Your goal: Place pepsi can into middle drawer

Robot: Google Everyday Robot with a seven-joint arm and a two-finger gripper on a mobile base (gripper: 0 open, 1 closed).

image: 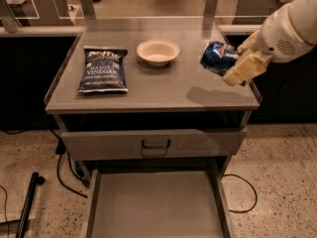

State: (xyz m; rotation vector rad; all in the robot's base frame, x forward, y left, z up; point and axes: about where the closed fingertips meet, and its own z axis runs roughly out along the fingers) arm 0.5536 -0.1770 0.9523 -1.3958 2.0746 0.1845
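Clamped around the pepsi can (216, 56) by the gripper (232, 69), up at the right side of the scene, above the right rim of the cabinet top (163, 90). Tan fingers (246, 66) pressed against the can's lower right part, blue side with the red-and-white logo turned toward the camera. Can tilted, lifted off the top and not touching it, with a soft shadow (213, 95) thrown on the grey surface just below. Behind the gripper, a thick white arm (292, 26) running up and out past the right edge. To the left of the can, near but apart from it, a white bowl (158, 51) standing upright toward the back of the top. Farther left, well apart from the bowl, a dark blue chip bag (103, 69) lying flat, label facing up. Under the top, a closed grey drawer front (198, 143) with a black handle (156, 144) in its middle. Below that, the middle drawer (156, 207) pulled out toward the camera, plain grey floor and low side walls in view, well apart from the can. On the speckled floor (282, 172), a black cable (255, 195) curling at the right of the cabinet, another cable (58, 170) at the left, and a black pole (28, 205) lying slanted near the lower left corner.
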